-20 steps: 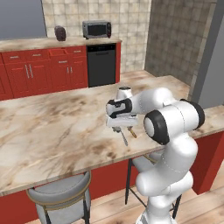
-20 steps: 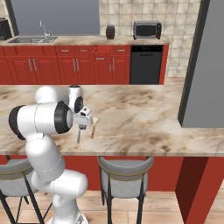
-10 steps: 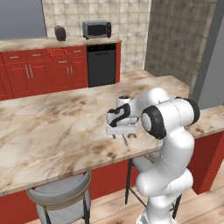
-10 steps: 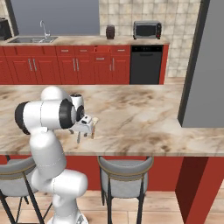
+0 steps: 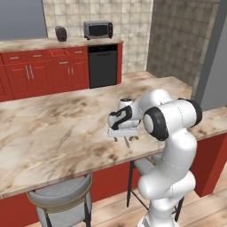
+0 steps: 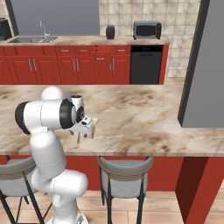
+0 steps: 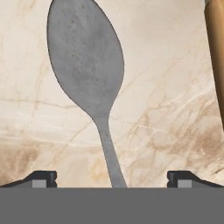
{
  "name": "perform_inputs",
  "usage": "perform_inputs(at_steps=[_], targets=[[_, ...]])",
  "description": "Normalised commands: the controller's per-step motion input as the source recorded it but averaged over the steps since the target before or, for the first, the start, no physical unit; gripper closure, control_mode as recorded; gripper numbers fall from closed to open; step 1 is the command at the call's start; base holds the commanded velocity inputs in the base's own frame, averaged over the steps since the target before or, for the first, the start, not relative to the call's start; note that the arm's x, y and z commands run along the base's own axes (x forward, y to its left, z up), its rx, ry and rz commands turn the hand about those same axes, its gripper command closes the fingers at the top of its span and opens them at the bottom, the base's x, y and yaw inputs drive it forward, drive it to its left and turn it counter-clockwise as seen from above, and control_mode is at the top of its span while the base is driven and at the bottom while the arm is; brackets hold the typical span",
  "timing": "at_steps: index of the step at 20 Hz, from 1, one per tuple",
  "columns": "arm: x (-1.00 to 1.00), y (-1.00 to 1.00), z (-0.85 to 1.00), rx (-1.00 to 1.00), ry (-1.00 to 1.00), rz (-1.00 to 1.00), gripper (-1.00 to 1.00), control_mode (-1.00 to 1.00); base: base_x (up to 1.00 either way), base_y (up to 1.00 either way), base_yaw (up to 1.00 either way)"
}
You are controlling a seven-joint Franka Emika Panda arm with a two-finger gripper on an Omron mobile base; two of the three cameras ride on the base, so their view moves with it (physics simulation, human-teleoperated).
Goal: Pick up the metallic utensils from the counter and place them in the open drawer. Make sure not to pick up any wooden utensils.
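Lowered since 1 second ago, the gripper point(image 7: 111, 180) straddles the grey spoon point(image 7: 87, 74) handle, jaws fully open, holding nothing. Drifting sideways risks catching the wooden spoon point(image 7: 216, 48) beside it.

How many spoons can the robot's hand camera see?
2: a grey metal spoon lying on the counter between the open fingertips, and a wooden one's handle at the right edge. More may be hidden.

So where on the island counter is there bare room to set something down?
The counter lies bare left of the gripper and toward the far edge facing the dishwasher. It is crowded under the gripper, where the grey spoon lies beside a wooden handle.
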Motion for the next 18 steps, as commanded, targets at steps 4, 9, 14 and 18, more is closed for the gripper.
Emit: perform_inputs(at_steps=[4, 9, 14, 18], targets=[[0.00, 0.00, 0.00, 0.00, 0.00, 0.00, 1.00, -1.00, 0.00, 0.00, 0.00], [0.00, 0.00, 0.00, 0.00, 0.00, 0.00, 1.00, -1.00, 0.00, 0.00, 0.00], [-0.01, 0.00, 0.00, 0.00, 0.00, 0.00, 1.00, -1.00, 0.00, 0.00, 0.00], [0.00, 0.00, 0.23, 0.00, 0.00, 0.00, 1.00, -1.00, 0.00, 0.00, 0.00]])
